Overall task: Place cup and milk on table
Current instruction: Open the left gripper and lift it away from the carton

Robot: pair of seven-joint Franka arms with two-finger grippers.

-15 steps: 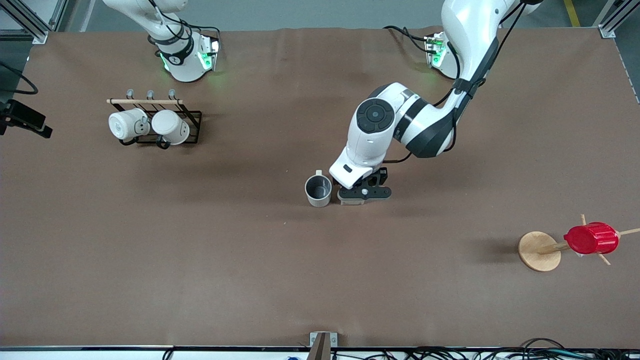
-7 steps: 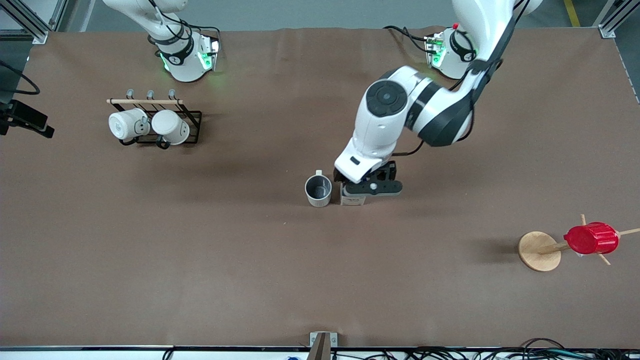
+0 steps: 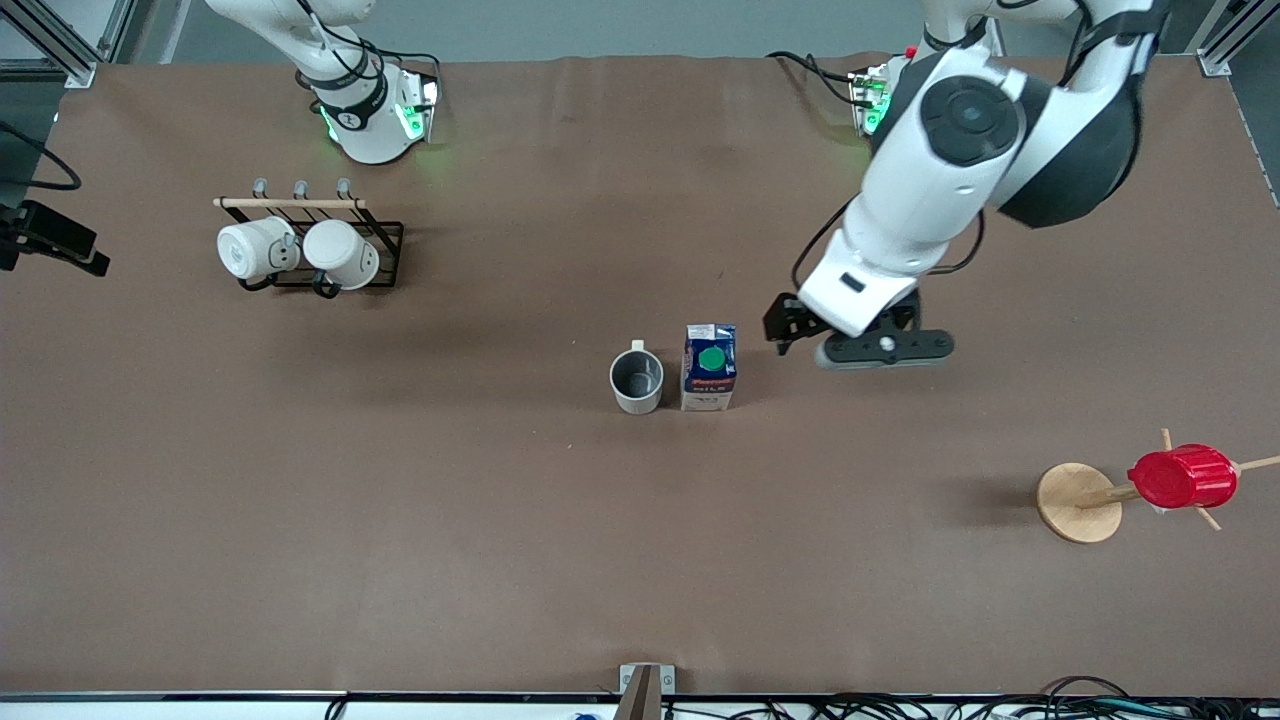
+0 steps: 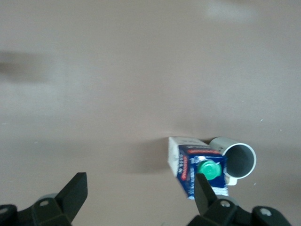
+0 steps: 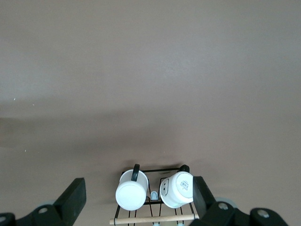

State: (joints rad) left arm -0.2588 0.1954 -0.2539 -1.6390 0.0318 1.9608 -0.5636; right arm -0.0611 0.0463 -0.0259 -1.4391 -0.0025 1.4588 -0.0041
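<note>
The pale grey cup (image 3: pixel 637 380) stands upright on the brown table (image 3: pixel 400 520), near its middle. The blue and white milk (image 3: pixel 709 366) with its green cap stands upright right beside the cup, toward the left arm's end. My left gripper (image 3: pixel 880 350) is open and empty, up in the air over bare table past the milk toward the left arm's end. The left wrist view shows its gripper (image 4: pixel 139 197) spread wide, with the milk (image 4: pixel 200 167) and the cup (image 4: pixel 237 160) below. My right gripper (image 5: pixel 138 200) is open and empty, waiting high over the mug rack; it shows at the left edge of the front view.
A black wire rack (image 3: pixel 310 245) with two white mugs stands near the right arm's base; it also shows in the right wrist view (image 5: pixel 155 190). A red ribbed cup (image 3: pixel 1182 476) hangs on a wooden stand (image 3: pixel 1078 502) at the left arm's end.
My left gripper has let go of the milk, risen and drawn away toward the left arm's end. The milk now stands free beside the cup.
</note>
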